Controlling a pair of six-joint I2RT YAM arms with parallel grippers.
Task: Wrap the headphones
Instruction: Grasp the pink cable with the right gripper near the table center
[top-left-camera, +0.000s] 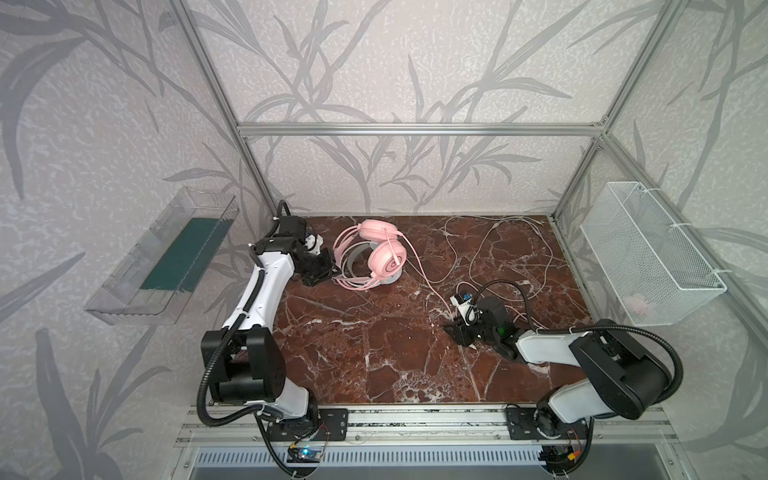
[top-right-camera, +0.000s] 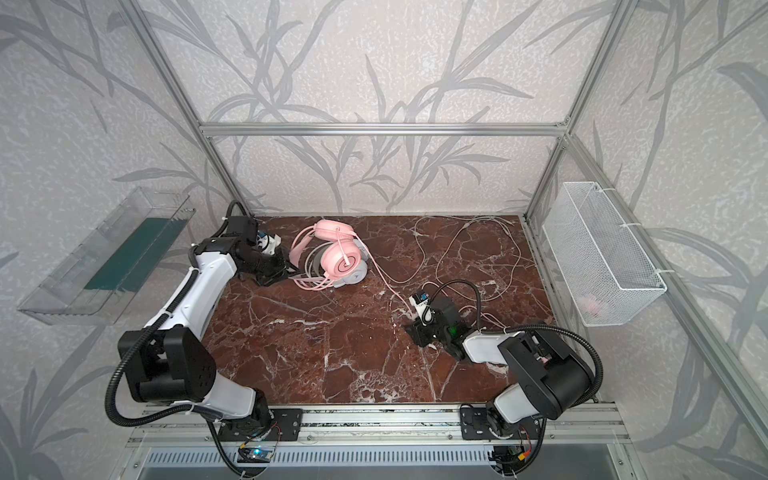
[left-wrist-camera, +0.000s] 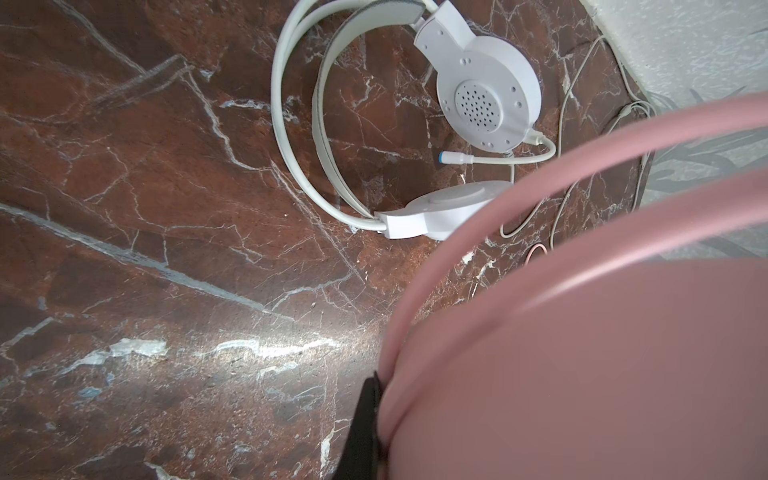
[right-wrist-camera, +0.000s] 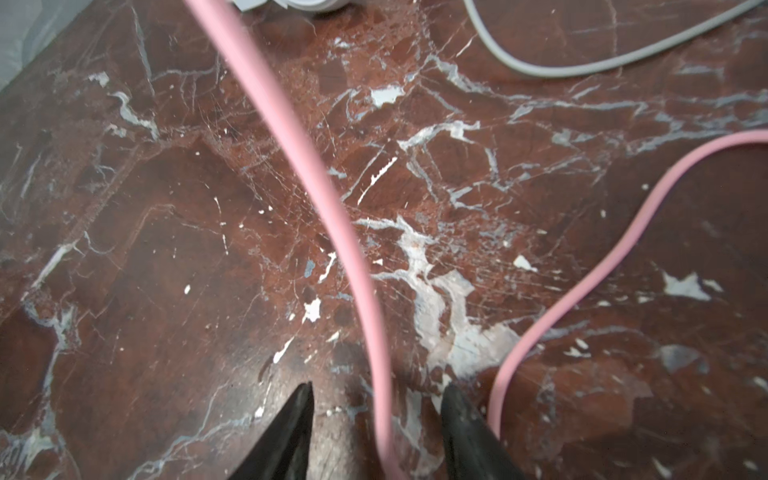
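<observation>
Watching this from the room, going from the left: a clear plastic tray (top-left-camera: 124, 299) is hanging on the left wall with a dark green pad (top-left-camera: 187, 253) lying in it. Beside it the left arm is reaching to the back left of the marbled brown worktop (top-left-camera: 374, 357). Its left hand (top-left-camera: 326, 272) is pinching together on the headband of the pink headphones (top-left-camera: 380, 249). On the left wrist camera the pink band wires are pressing right against one black finger (left-wrist-camera: 365, 419); the other finger is hiding behind all the pink.

The pink set is hanging tilted above the white headphones (left-wrist-camera: 486, 91), which are lying on the worktop with one cup's perforated face showing. In both top views only a bit of white cup and grey band is peeking out below the pink.

The pink cable (top-left-camera: 424, 279) is trailing from the pink cup toward the front right. The white cable (top-left-camera: 478, 249) is looping loosely across the back right of the worktop.

The right hand (right-wrist-camera: 377, 386) is sitting low over the worktop right of the middle, fingers apart. The pink cable is running between them, not touching either as far as I can see. Further right a white wire basket (top-left-camera: 665, 257) is hanging on the right wall, holding something pale I can't make out.
</observation>
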